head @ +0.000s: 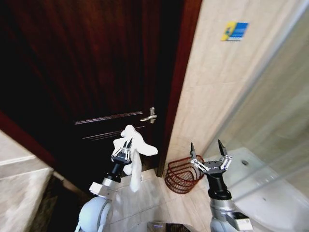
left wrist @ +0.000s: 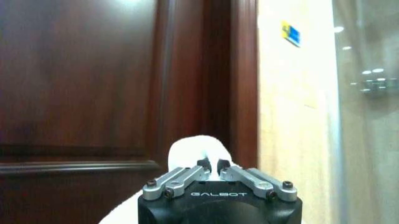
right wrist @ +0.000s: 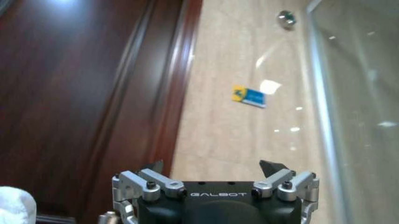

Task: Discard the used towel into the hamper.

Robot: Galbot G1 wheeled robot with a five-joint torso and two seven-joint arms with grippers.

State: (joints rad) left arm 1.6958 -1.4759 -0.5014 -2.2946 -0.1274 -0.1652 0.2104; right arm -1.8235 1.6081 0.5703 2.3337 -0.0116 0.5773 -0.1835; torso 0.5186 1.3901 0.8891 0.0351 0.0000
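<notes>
Head view shows you the left gripper held up in front of the dark door, with its fingers pinched shut on the white towel. One end of the towel puffs out above the fingers and a long tail hangs down beside the arm. The hamper sits low on the floor, in the corner by the door frame and the tan wall, off to the right of the towel and well below it.

Your right gripper hangs just beside the hamper in this view, with its fingers spread wide and holding nothing.

Watch out: if you let go now, the towel would likely fall on the floor, since it is not over the hamper yet. The long tail could also catch on the wire rim and hang outside. Moving across, your left arm could bump the right one, which looks to be in the way.

Room is tight. The door is close in front, the wall and glass panel close in on the right, and the white tub sits near the hamper
</notes>
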